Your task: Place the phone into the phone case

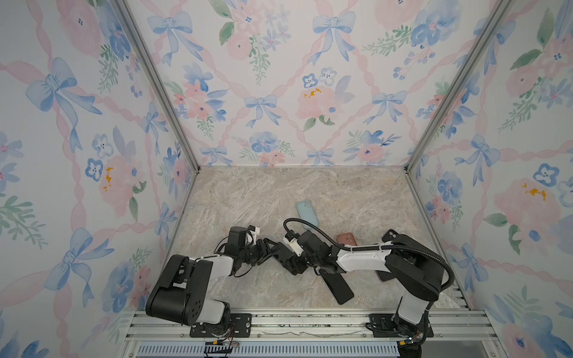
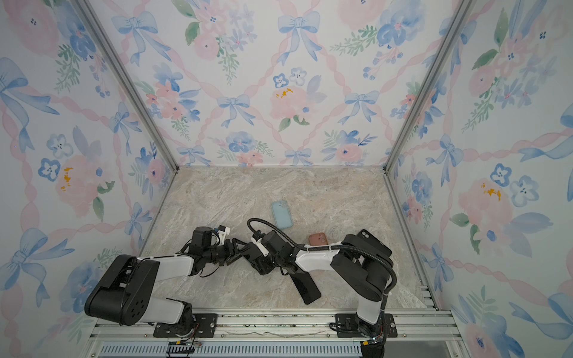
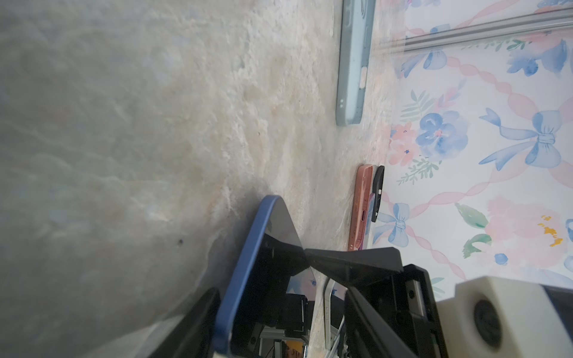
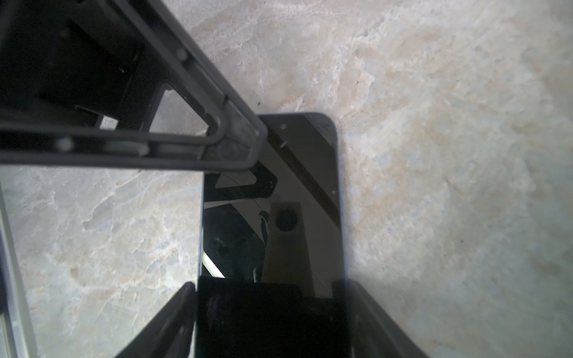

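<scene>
The phone (image 1: 339, 286) is a dark slab with a blue rim (image 3: 246, 263) and a black screen (image 4: 294, 186), lifted off the table at a slant. My right gripper (image 1: 305, 268) (image 4: 273, 310) is shut across its width near the middle. My left gripper (image 1: 280, 248) (image 3: 285, 319) stands open around the phone's far end, one finger behind the back and the other a little off the screen. A light blue phone case (image 1: 307, 214) (image 3: 353, 62) lies further back. A salmon case (image 1: 347, 239) (image 3: 361, 204) and a black case (image 1: 391, 235) (image 3: 378, 192) lie to the right.
The marble tabletop (image 1: 248, 198) is walled by floral panels on three sides. The right arm (image 1: 412, 263) covers part of the black case and a dark flat thing (image 1: 383, 276). An aluminium rail (image 1: 310, 322) runs along the front edge.
</scene>
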Robot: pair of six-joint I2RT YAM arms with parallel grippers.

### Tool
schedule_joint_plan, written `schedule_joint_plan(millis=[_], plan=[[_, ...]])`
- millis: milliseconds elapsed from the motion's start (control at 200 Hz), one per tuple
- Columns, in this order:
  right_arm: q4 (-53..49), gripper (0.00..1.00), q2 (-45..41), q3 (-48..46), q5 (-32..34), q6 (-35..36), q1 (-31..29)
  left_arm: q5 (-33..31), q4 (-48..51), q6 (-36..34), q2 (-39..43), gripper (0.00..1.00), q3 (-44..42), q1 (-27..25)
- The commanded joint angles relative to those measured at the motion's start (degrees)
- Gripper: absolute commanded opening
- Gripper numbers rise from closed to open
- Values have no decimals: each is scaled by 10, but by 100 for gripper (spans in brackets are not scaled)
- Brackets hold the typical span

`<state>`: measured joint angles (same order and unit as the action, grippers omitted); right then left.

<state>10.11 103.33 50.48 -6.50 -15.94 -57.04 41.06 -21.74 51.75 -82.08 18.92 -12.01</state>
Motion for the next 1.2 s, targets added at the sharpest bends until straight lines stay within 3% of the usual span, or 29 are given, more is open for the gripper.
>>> schedule_joint_plan(millis=[0,290,395,615,845,1040,1195], plan=[[-64,73,18,-27,-13,-15,7,-21,40,8,-24,60,-21,-2],[-71,74,21,-21,-18,-8,7,-30,20,8,-33,42,-24,2],[-71,74,22,-21,-18,-9,7,-33,18,5,-39,25,-25,8],[-79,77,25,-10,-25,-8,4,-31,16,-1,-39,24,-25,15],[-101,89,5,7,-35,-13,8,-31,12,-2,-20,23,-27,15],[-80,92,-32,-4,-51,-54,19,-27,13,-4,-15,20,-25,15],[-62,89,-76,-20,-37,-128,39,-20,9,1,-8,15,-14,15]])
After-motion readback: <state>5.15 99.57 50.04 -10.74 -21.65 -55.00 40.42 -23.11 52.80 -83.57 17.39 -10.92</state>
